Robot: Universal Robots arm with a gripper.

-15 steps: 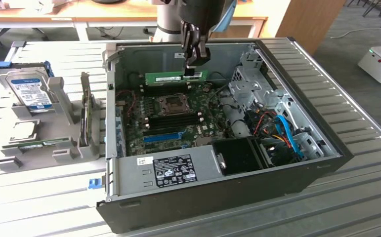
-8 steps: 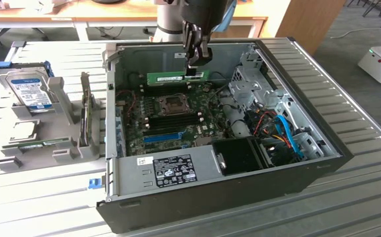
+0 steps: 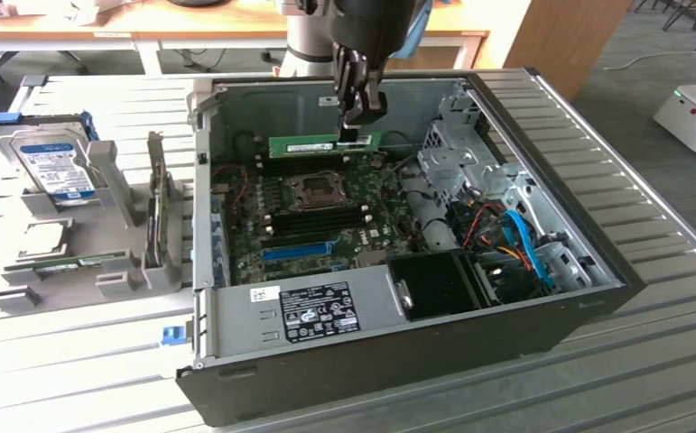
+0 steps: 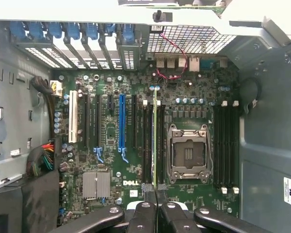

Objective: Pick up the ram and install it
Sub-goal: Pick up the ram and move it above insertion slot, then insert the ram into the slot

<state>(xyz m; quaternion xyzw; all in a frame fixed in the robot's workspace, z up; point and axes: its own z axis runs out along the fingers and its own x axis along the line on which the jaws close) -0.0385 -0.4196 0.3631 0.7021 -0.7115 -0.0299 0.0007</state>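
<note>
One computer case (image 3: 589,271) lies open with one motherboard (image 3: 323,225) inside, and one square CPU socket (image 4: 188,153) sits on that board. One gripper (image 3: 350,135) reaches into the case with its two fingers (image 4: 146,208) pinched onto one ram (image 3: 318,142), a green stick with a white label.

Seen from the wrist, the ram (image 4: 155,141) stands edge-on just beside the CPU socket, on the socket's side facing the one long blue slot (image 4: 121,121). It runs straight out from between the fingertips, one finger pressed to each flat face, and the gripper (image 4: 156,196) clamps it partway along. It lines up over the black memory slots (image 4: 148,141) next to the socket. A second bank (image 4: 225,145) lies on the socket's opposite side, making two banks. Whether the stick touches a slot cannot be told.

One hard drive (image 3: 59,167) with a blue label stands in a grey rack (image 3: 106,271) outside the case, well apart from the socket.
</note>
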